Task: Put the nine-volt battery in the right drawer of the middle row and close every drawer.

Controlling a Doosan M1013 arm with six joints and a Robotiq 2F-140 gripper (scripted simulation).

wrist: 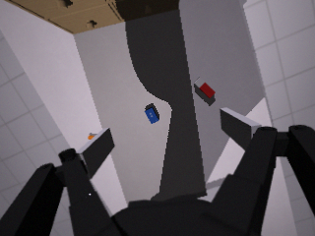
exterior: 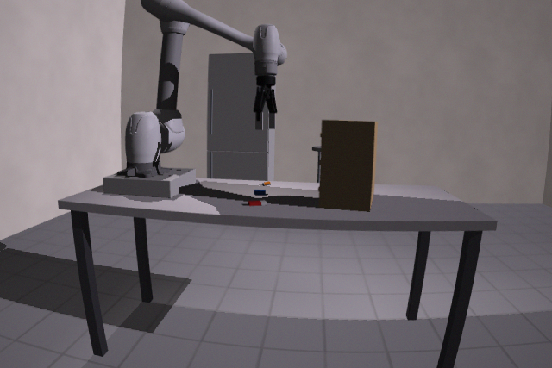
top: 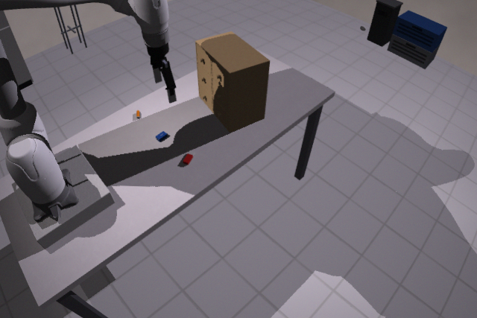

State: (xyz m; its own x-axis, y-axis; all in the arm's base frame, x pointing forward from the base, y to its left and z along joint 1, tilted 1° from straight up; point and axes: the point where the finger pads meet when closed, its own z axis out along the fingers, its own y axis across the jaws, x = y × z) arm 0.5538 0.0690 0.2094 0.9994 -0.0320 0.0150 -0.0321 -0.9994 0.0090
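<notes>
The tan small chest (top: 232, 80) stands on the grey table, and its knobbed front (top: 206, 76) faces my arm. All its drawers look pushed in. Three small things lie in front of it: a blue block with a dark end (top: 162, 136), a red block with a pale end (top: 187, 159) and a small orange and grey piece (top: 138, 115). I cannot tell for sure which is the nine-volt battery; the blue block (wrist: 152, 114) looks most like it. My gripper (top: 165, 85) is open and empty, hanging well above the table over these things. It also shows in the wrist view (wrist: 167, 135).
My arm's base plate (top: 65, 187) sits at the near left of the table. The table's far edge runs just behind the orange piece. A stool (top: 70, 30) and cabinets (top: 408, 33) stand on the floor, away from the table.
</notes>
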